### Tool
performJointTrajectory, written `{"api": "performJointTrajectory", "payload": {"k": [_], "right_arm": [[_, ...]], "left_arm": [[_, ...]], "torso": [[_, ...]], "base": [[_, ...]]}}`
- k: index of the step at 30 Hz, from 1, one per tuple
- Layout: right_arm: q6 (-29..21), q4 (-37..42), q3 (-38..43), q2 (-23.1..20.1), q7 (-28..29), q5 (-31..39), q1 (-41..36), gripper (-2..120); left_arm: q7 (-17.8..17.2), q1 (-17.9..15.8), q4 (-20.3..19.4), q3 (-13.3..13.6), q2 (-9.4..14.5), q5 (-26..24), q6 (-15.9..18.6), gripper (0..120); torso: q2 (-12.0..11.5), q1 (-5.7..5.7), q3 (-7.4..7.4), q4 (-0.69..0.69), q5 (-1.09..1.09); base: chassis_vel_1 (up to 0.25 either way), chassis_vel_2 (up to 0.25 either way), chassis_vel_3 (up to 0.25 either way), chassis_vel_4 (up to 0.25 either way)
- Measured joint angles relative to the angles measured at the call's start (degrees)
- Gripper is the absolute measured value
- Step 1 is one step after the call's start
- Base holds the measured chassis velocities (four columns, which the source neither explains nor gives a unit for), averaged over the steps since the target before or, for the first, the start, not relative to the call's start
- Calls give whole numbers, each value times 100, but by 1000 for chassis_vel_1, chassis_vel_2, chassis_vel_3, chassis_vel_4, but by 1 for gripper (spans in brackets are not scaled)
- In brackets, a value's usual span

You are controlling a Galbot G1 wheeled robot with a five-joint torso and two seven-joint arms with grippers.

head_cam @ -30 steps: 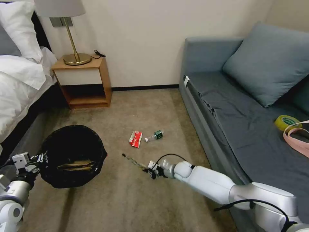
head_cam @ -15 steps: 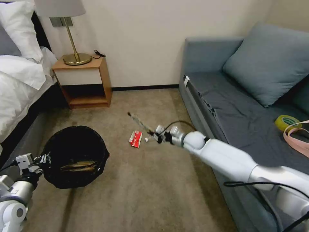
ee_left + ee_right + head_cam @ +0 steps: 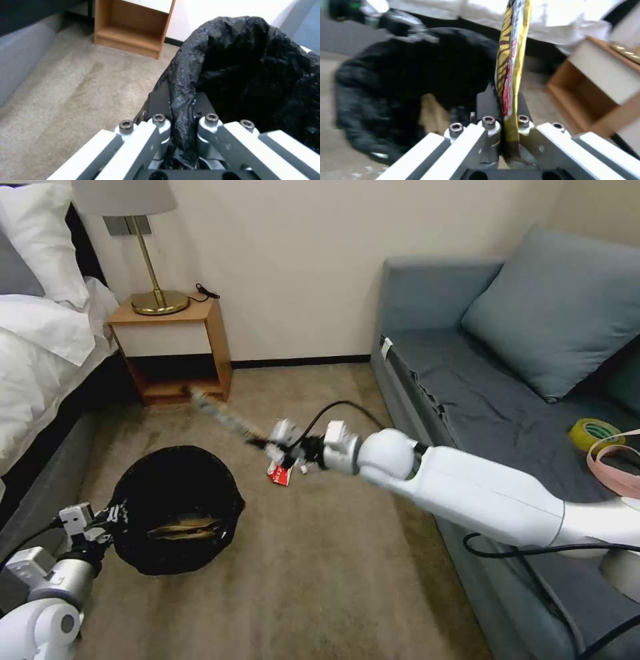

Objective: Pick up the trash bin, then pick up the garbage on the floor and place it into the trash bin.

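Snack wrapper carried toward the trash bin.
Right gripper jaws pinch the gold-brown snack wrapper by one end (light, limp, likely slippery); left gripper clamps the trash bin by its bagged rim, near the bed.

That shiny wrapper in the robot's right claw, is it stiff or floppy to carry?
Probably fairly floppy and light: the snack wrapper is thin foil, pinched flat in the right gripper. It sticks out long, so it may sway. The glossy surface could slip.
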Motion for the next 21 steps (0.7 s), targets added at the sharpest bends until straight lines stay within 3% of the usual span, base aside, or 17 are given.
{"api": "performJointTrajectory", "payload": {"k": [14,21], "right_arm": [[21,-346,-724,767,32,-203,86,0],[20,-481,-881,925,40,-141,154,0]], "left_arm": [[-5,91,-119,31,-191,107,5,4],[28,120,-136,89,-234,132,-22,4]], "torso": [[0,0,0,1,0],[0,0,0,0,-1]], "base": [[0,0,0,0],[0,0,0,0]]}}
